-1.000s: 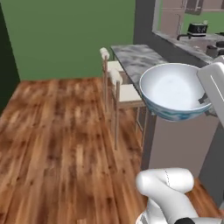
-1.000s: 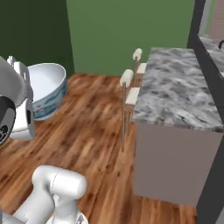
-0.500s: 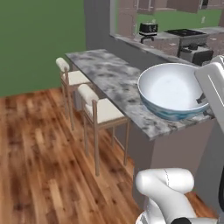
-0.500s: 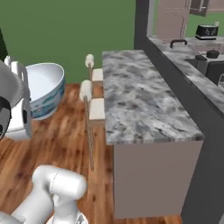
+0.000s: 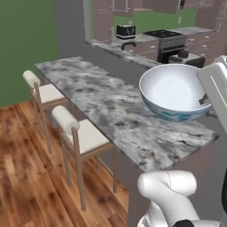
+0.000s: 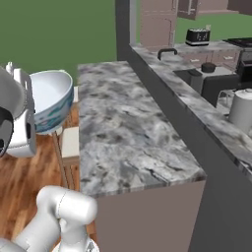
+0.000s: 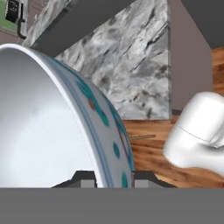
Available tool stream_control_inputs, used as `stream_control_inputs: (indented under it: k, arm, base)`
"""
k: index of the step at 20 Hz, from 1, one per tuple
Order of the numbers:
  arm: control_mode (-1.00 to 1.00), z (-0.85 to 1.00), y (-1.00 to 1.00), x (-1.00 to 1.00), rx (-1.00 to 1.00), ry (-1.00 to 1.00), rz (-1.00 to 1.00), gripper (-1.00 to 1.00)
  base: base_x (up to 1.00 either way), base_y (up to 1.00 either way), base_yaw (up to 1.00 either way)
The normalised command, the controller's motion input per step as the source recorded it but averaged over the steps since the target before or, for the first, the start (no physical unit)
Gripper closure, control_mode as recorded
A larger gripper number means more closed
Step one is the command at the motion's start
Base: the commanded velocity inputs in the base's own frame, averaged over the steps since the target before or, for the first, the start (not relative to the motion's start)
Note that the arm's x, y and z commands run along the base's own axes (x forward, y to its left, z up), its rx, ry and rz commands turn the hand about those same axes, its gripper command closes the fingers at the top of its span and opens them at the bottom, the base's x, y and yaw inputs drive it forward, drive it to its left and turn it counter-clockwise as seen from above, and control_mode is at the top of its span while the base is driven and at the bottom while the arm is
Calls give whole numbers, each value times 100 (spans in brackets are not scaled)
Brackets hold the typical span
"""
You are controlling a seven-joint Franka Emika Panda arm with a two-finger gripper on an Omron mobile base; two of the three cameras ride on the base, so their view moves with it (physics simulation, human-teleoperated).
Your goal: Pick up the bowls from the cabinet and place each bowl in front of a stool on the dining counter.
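Observation:
A white bowl [image 5: 175, 91] with a blue-green pattern outside hangs in the air, tipped a little. My gripper [image 5: 206, 99] is shut on its rim. In the hand view the bowl [image 7: 43, 122] rises between the two fingertips, which pinch its wall. From the right base view the bowl [image 6: 51, 98] and gripper [image 6: 27, 106] sit left of the dining counter [image 6: 118, 123], on its stool side. The marbled dining counter [image 5: 111, 111] runs away from me. Two cream stools stand along its left edge, a near stool [image 5: 84, 135] and a far one [image 5: 44, 93].
A taller grey half wall [image 6: 197, 108] borders the counter's right side. Behind it are a toaster [image 5: 125, 30], a stove [image 5: 170, 37] and a kettle [image 6: 242, 109]. Brown cabinets [image 5: 146, 4] hang far back. Wood floor [image 5: 26, 177] lies left of the stools.
The whole picture has shifted, so the base has moved: the counter and stools are now closer and the kitchen behind has come into sight. The bowl stays in the shut gripper.

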Motion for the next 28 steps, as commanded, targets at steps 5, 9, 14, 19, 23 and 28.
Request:
stream_control_inputs:
  k: [5, 9, 14, 19, 23, 28]
  arm:
    - [100, 0, 0, 0, 0, 0, 0, 100]
    - [-100, -8, -7, 75, 2, 5, 0, 100]
    - [-100, -31, -6, 100, 6, 14, 0, 100]
    - [-100, -70, -1, 100, 8, 14, 0, 100]
    - [-100, -93, 1, 100, 9, 8, 1, 100]
    - [-100, -98, 14, 100, 4, 4, 0, 100]
  base:
    - [94, -15, -10]
    - [25, -4, -1]
    - [0, 0, 0]
    - [0, 0, 0]
    - [0, 0, 0]
    - [0, 0, 0]
